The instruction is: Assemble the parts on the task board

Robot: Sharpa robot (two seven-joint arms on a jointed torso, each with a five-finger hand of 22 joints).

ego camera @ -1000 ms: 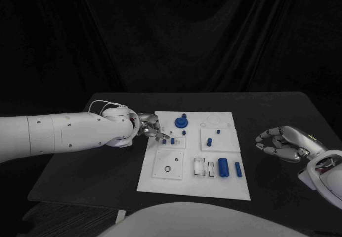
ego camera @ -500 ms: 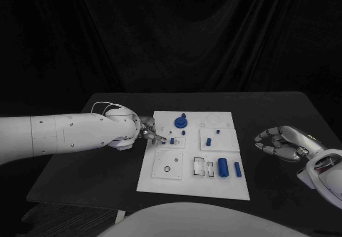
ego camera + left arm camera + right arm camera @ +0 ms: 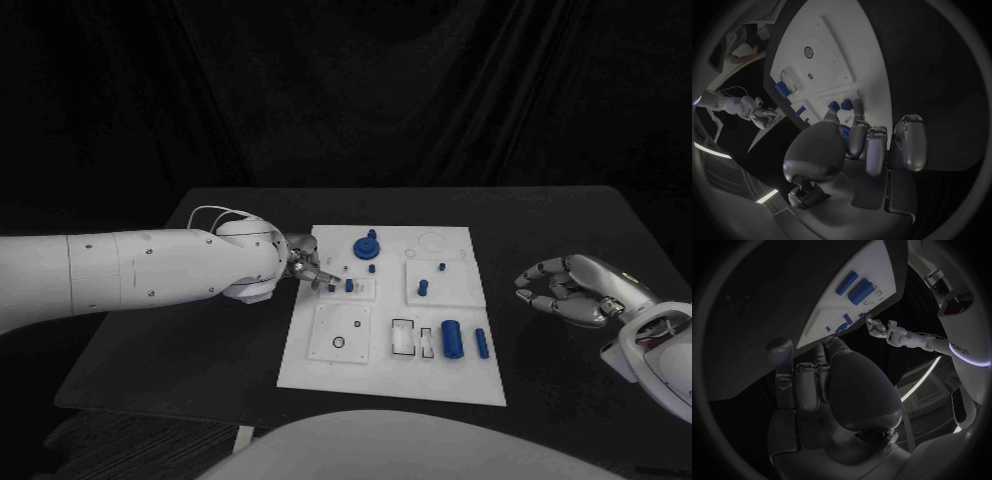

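The white task board point(image 3: 332, 360) lies in the middle of the black table. My left hand point(image 3: 304, 264) hovers over the board's left edge and holds nothing visible between thumb and finger. Just beyond its fingertips point(image 3: 857, 106) two small blue pegs point(image 3: 349, 285) stand in a raised white block point(image 3: 361, 292). A blue knob point(image 3: 368, 243), a blue pin point(image 3: 423, 288) and two blue cylinders point(image 3: 451, 338) also sit on the board. My right hand point(image 3: 577, 290) hangs over the table to the right of the board, fingers curled in on nothing.
A white block with a black ring point(image 3: 340, 335) and slotted white blocks point(image 3: 413, 340) occupy the board's near half. Bare black table point(image 3: 188, 370) surrounds the board. A black curtain closes off the back.
My left hand has drawn back slightly toward the board's left edge, then eased a little toward the pegs. The right hand has not moved.
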